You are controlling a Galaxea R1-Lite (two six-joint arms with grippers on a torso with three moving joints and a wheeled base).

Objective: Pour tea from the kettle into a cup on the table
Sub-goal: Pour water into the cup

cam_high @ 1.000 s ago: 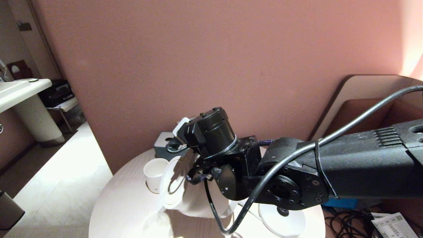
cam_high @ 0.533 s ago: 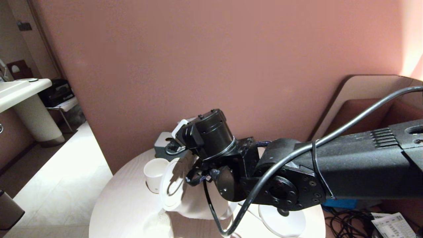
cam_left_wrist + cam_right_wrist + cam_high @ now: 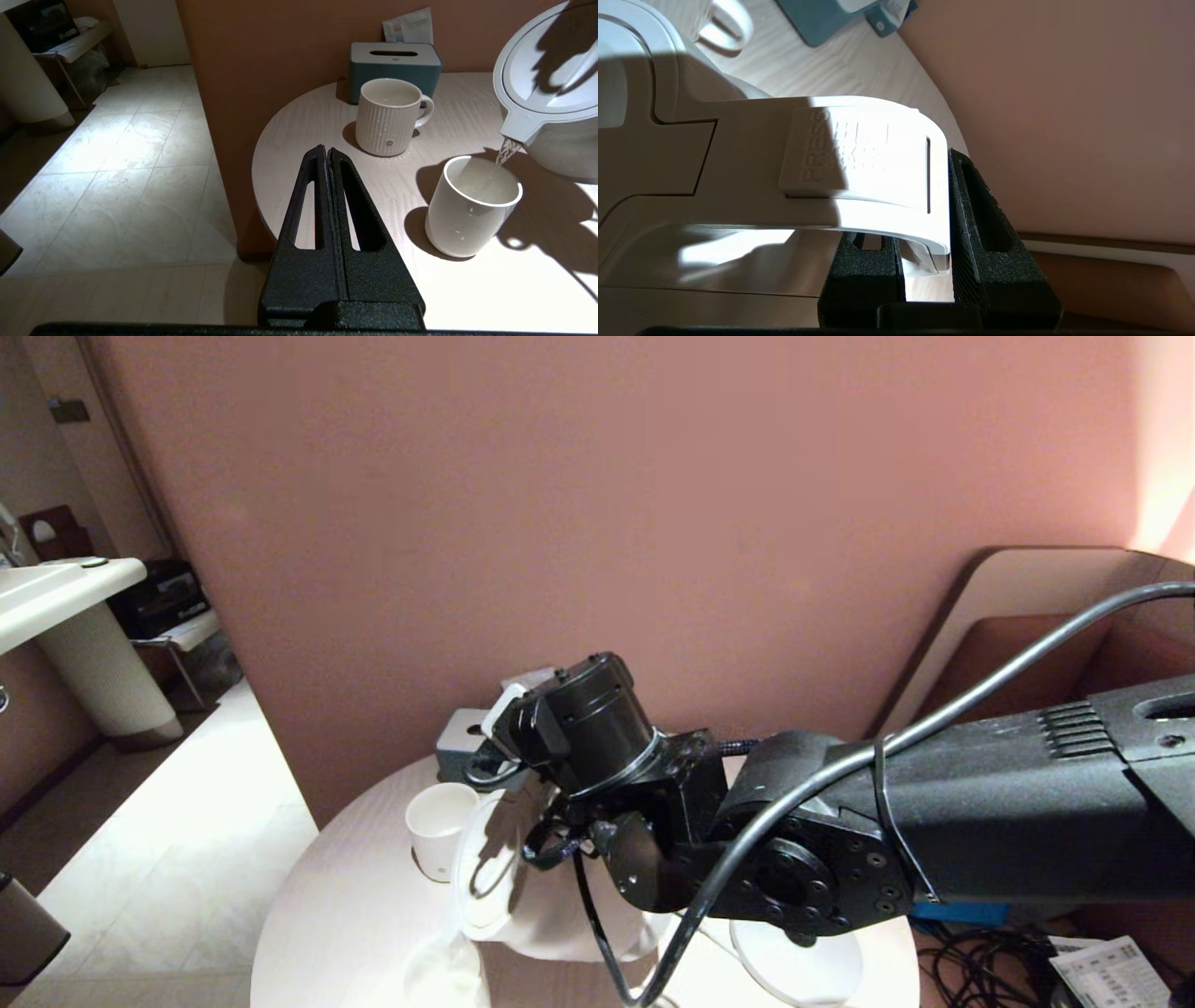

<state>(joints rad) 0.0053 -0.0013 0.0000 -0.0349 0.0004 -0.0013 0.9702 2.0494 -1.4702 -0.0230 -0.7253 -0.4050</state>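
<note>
You see the kettle point(image 3: 546, 88) in smooth, matt white plastic. The cup point(image 3: 472, 207) at lower right looks glazed and smooth, the mug point(image 3: 387, 116) ribbed. The table point(image 3: 299, 126) shows pale wood grain. The left gripper point(image 3: 327, 156) is rough, grainy black plastic.

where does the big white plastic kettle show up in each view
Head view: large white plastic electric kettle tilted, low centre, partly behind the right arm.
Left wrist view: at the right edge, spout over the small white handleless cup.
Right wrist view: its handle fills the left.
Shared landmark: teal tissue box.
</note>
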